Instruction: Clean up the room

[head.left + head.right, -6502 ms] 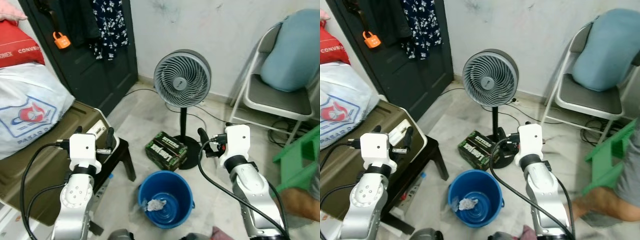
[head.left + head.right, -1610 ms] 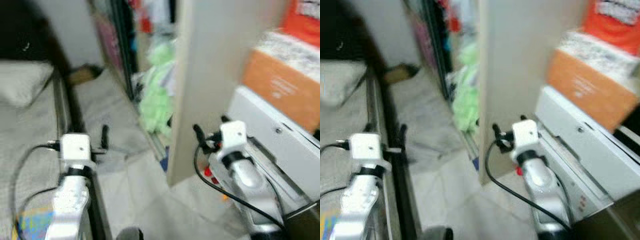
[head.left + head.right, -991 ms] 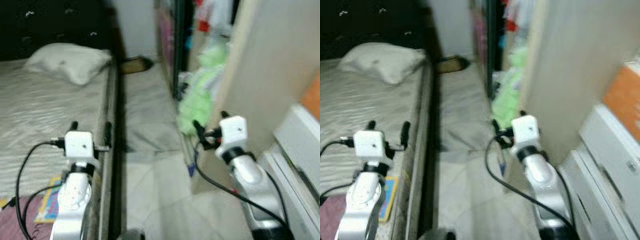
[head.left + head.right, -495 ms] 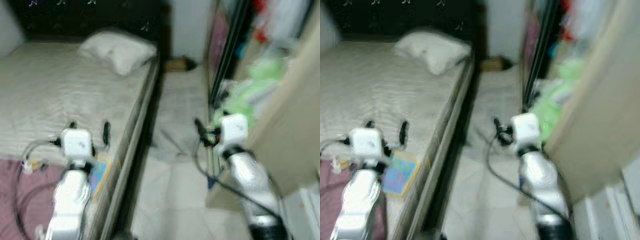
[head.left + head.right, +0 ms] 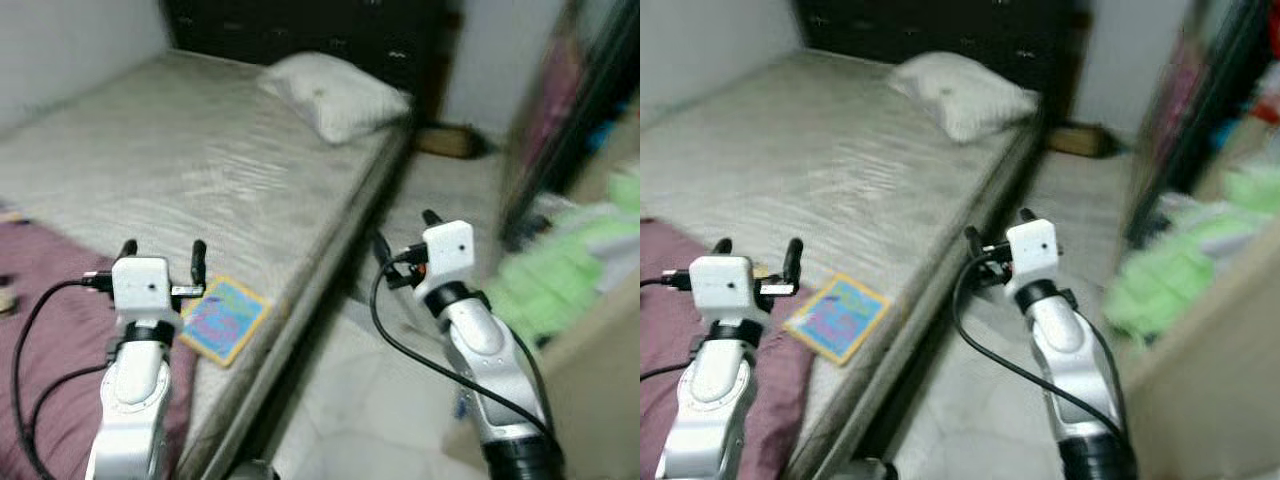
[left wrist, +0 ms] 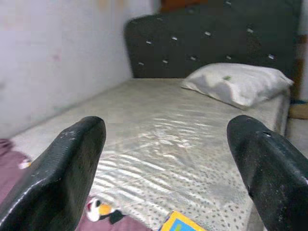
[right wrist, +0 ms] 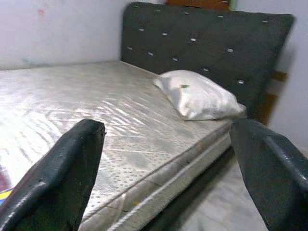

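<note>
From the left eye view you are facing a bed (image 5: 200, 170) with a bare pale mattress; a white pillow (image 5: 335, 95) lies at its head against a dark tufted headboard (image 5: 300, 30); a colourful picture book (image 5: 226, 318) lies flat near the mattress edge, just ahead of and slightly right of your left gripper (image 5: 160, 258); a maroon blanket (image 5: 40, 340) covers the near end of the mattress under your left arm; your left gripper is raised over the bed, fingers spread and holding nothing; your right gripper (image 5: 404, 234) is held up over the floor strip beside the bed, released and empty; a blurred heap of green cloth (image 5: 560, 270) sits to your right.

In the right eye view the same book (image 5: 838, 318) lies between your two arms, nearer the left one.

In the left wrist view the two black fingers (image 6: 62, 168) stand wide apart with the mattress and pillow (image 6: 236, 84) between them; a corner of the book (image 6: 179, 223) shows low between the jaws, and a cartoon figure printed on the blanket shows at its edge.

In the right wrist view the fingers (image 7: 53, 178) are likewise spread, framing the pillow (image 7: 197, 96) and headboard (image 7: 202, 43).
</note>
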Robot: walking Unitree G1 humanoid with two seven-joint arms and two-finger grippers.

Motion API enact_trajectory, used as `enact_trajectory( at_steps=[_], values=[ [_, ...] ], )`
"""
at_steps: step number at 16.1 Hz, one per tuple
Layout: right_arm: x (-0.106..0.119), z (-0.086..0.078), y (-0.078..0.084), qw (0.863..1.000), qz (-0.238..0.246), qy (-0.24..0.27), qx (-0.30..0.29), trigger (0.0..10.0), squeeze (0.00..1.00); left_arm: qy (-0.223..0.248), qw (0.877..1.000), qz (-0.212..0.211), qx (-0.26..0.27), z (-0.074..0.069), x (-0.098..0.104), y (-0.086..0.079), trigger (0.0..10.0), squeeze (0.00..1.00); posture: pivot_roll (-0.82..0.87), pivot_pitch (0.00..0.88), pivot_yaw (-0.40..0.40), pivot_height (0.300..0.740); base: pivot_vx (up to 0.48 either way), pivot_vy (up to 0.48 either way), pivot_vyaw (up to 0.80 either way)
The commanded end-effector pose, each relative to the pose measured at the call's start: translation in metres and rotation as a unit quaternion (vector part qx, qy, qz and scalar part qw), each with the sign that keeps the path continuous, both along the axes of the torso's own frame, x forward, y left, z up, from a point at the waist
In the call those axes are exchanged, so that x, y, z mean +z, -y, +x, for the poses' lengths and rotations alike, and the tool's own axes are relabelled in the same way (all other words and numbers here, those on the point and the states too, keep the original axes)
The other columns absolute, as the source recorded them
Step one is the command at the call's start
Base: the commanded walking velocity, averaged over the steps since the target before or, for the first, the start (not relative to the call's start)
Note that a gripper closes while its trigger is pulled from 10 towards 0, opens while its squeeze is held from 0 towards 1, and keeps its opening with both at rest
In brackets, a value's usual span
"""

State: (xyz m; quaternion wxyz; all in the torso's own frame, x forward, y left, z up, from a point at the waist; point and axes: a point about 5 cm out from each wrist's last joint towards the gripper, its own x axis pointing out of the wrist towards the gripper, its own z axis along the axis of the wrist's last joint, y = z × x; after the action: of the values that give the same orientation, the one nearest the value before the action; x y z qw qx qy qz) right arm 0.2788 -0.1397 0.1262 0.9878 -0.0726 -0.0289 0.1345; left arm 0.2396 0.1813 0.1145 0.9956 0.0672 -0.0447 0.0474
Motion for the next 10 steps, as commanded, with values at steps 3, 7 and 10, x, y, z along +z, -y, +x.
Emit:
enact_trajectory(
  at_steps=[3,7,10],
  values=[
    [0.0014,0.002,0.0019,1.0,0.003,0.002,-0.003,10.0,0.0,-0.001,1.0,0.004,-0.001,0.0016,0.0018,0.0019,10.0,0.0,-0.07,0.019,0.004,0.74,0.0,0.0,0.8],
    [0.0031,0.004,0.0016,1.0,0.002,0.006,-0.004,10.0,0.0,-0.001,1.0,0.002,-0.012,0.0036,0.0024,0.0048,10.0,0.0,-0.07,0.022,0.006,0.74,0.0,0.0,0.8],
    [0.0029,0.0039,0.0005,1.0,0.003,0.006,-0.003,10.0,0.0,-0.001,1.0,0.002,-0.015,0.0038,0.0025,0.0054,10.0,0.0,-0.07,0.022,0.006,0.74,0.0,0.0,0.8]
  ],
)
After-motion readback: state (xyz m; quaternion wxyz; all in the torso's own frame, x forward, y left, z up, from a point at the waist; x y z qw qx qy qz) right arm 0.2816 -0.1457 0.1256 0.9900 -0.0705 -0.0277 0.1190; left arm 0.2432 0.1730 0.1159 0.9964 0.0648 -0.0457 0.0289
